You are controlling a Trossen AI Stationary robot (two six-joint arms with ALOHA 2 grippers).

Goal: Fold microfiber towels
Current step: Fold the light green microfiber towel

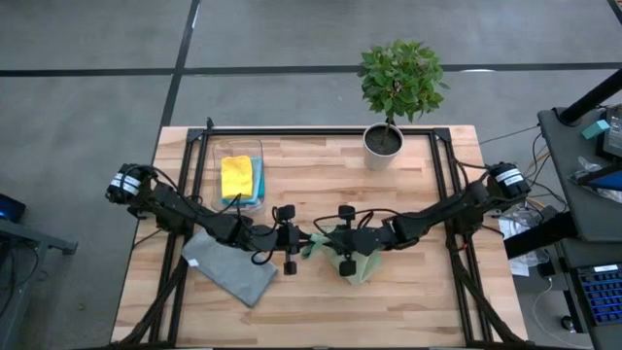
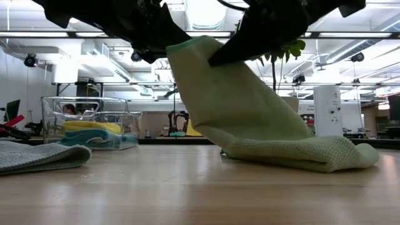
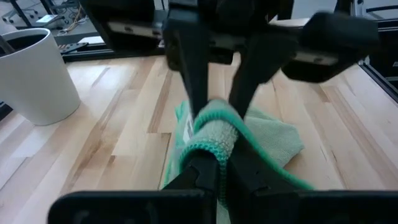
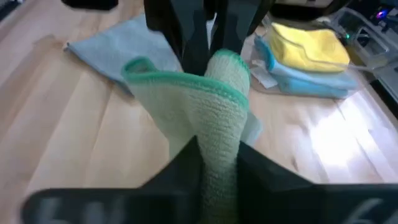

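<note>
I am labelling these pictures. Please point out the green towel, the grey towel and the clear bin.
green towel point(image 2: 250, 119): low view, on its hanging middle part.
grey towel point(image 1: 231, 269): high view, on the middle of the cloth.
clear bin point(image 2: 87, 103): low view, on its front wall above the stacked towels.

Both hands meet at the table's point(image 1: 321, 175) middle, clamped on the olive green towel point(image 1: 355, 262), blocking passage there. The grey towel point(image 1: 231, 270) covers the near left. The clear bin point(image 1: 236, 146) of towels stands far left, and the potted plant point(image 1: 387, 139) far right of centre. Bare wood lies between bin and plant, and along the near right.
</note>
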